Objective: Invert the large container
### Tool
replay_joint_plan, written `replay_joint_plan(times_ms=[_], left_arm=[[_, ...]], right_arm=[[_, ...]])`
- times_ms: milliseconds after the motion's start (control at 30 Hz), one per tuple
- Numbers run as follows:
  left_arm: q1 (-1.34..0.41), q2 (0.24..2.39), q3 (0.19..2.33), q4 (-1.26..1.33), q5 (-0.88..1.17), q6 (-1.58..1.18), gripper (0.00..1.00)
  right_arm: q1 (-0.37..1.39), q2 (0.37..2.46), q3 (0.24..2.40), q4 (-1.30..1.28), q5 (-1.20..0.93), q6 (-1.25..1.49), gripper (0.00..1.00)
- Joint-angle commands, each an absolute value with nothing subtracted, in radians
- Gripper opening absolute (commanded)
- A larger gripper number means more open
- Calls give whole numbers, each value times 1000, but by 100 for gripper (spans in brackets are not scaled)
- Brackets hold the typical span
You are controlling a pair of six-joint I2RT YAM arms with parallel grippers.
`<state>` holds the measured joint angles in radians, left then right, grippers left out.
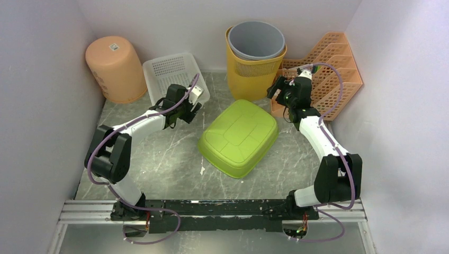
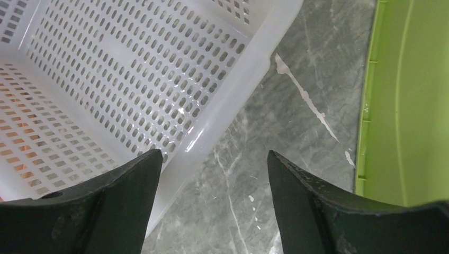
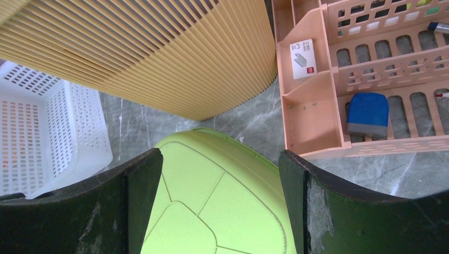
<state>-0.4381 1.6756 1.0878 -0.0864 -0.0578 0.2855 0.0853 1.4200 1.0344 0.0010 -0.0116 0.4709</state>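
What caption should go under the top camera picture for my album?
Upside-down green tub, with the left gripper and right gripper open near its far side.

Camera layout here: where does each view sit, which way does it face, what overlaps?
Top external: above and behind the arm bases, looking down on the grey marble table; left arm and right arm show.
Left wrist: behind the left hand, looking down at the white perforated plastic basket; its fingers show.
Right wrist: behind the right hand, facing the yellow slatted bin and peach plastic organiser; fingers show.
Shared: all see the upside-down lime-green plastic tub.
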Motion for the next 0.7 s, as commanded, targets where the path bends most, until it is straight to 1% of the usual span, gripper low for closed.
replay_joint_plan(times_ms=[0, 67, 167, 233, 267, 300, 367, 400, 500, 567, 667], left_arm=[[-439, 1694, 1092, -71, -114, 252, 80], [-437, 1705, 1079, -50, -149, 253, 78], [-437, 1741, 1086, -47, -198, 253, 66], [-436, 1760, 1083, -36, -222, 251, 61], [-437, 1768, 1083, -33, -229, 251, 57], [-437, 1772, 1084, -32, -230, 252, 50], [-438, 1774, 1089, -35, -220, 243, 32], [-439, 1770, 1088, -35, -221, 237, 24], [-440, 1741, 1080, -23, -221, 227, 8], [-447, 1720, 1083, -27, -228, 226, 7], [-465, 1690, 1116, -59, -236, 230, 7]], right_arm=[[89, 1422, 1013, 30, -10, 465, 82], [88, 1420, 1011, 32, -13, 465, 82], [88, 1421, 1007, 37, -16, 466, 82], [88, 1422, 1007, 35, -17, 465, 82], [88, 1419, 1007, 35, -16, 464, 81], [87, 1419, 1006, 35, -14, 462, 82], [88, 1419, 1007, 34, -11, 460, 82], [87, 1419, 1006, 35, -10, 461, 82], [87, 1420, 1006, 36, -11, 463, 82], [87, 1420, 1007, 38, -10, 465, 82], [87, 1419, 1007, 41, -8, 468, 82]])
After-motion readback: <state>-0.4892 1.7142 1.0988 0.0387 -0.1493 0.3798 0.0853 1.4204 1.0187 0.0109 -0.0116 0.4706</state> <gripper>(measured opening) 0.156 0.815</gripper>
